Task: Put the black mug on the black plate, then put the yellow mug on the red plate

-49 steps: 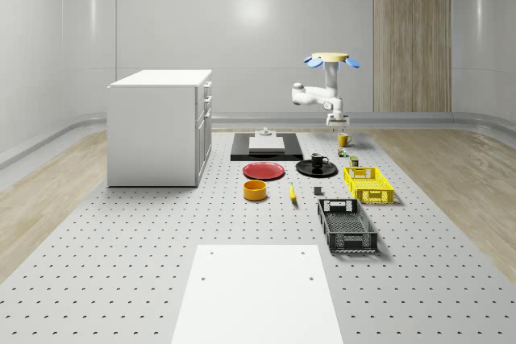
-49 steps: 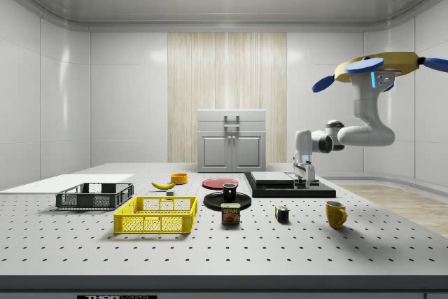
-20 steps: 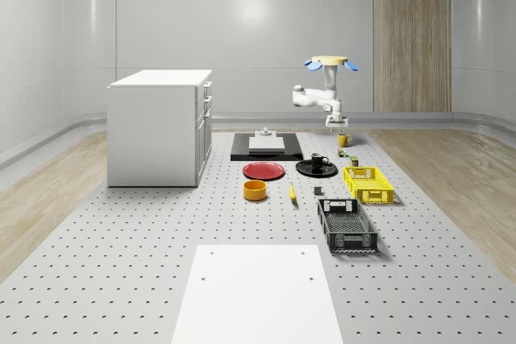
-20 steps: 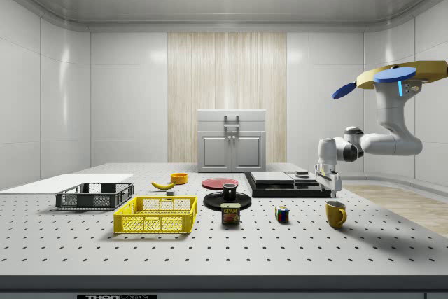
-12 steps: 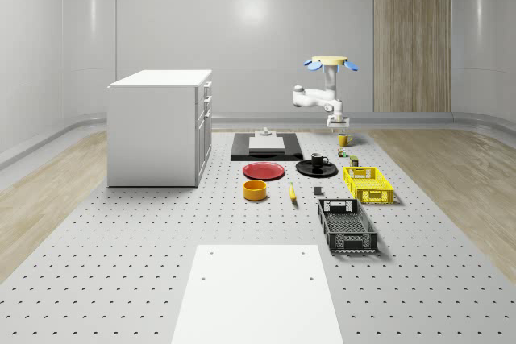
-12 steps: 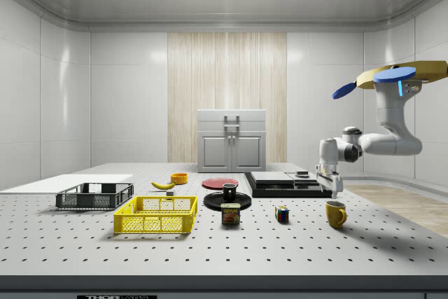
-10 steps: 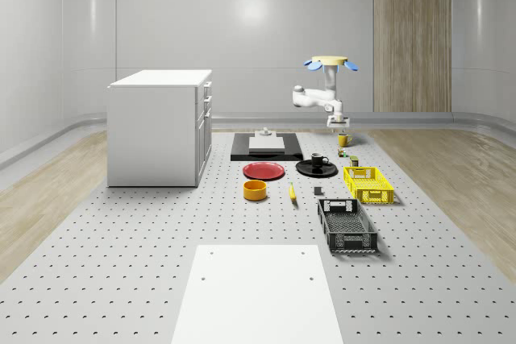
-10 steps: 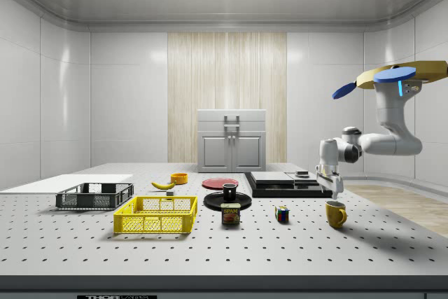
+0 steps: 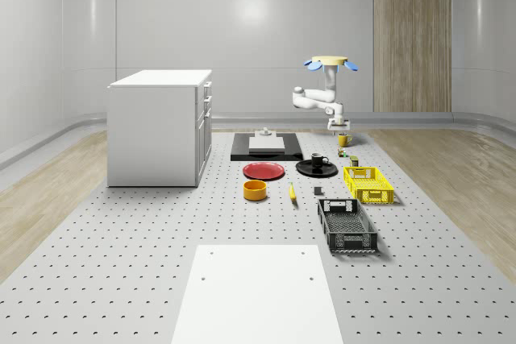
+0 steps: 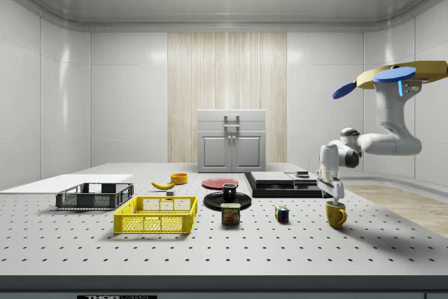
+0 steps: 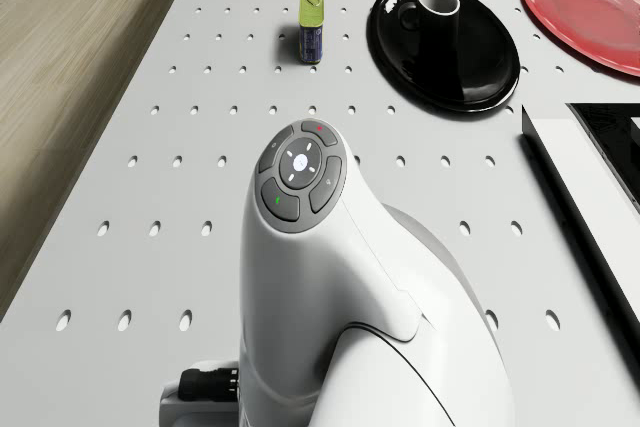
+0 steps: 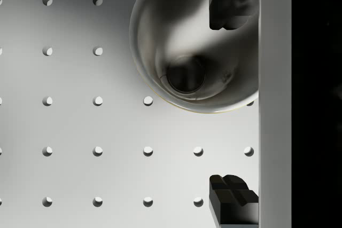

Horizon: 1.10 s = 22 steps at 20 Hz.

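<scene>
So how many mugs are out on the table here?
2: the black mug stands on the black plate; the yellow mug sits on the table directly under the gripper.

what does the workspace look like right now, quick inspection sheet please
surface: white perforated table.
job's things: black mug upright on black plate; yellow mug on table; red plate bare.
clutter: yellow crate, black crate, yellow bowl, banana, can, cube, black slab.
grippers: gripper open, just above yellow mug; drone hovers above, arm hanging from it.
cables: nothing seen.
surroundings: white cabinet.
</scene>
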Motion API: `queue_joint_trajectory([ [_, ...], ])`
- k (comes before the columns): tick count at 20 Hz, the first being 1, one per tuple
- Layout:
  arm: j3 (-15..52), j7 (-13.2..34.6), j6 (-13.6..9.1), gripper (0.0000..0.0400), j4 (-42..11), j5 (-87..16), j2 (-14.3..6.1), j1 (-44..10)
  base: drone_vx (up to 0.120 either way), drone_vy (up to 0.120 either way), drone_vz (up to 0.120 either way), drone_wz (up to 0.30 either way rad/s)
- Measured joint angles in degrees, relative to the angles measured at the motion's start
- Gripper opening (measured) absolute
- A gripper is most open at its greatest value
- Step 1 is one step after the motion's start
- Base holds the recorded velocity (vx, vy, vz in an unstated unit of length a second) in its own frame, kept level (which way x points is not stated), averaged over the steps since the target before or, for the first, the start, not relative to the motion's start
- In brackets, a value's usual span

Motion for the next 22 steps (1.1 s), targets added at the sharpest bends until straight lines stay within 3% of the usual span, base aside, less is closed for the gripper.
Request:
queue_joint_trajectory([
  [22, -5.04, -0.18, 0.80, 0.0400, 1.64, -5.08, 1.44, -0.85, 0.000, 0.000, 0.000, 0.000],
])
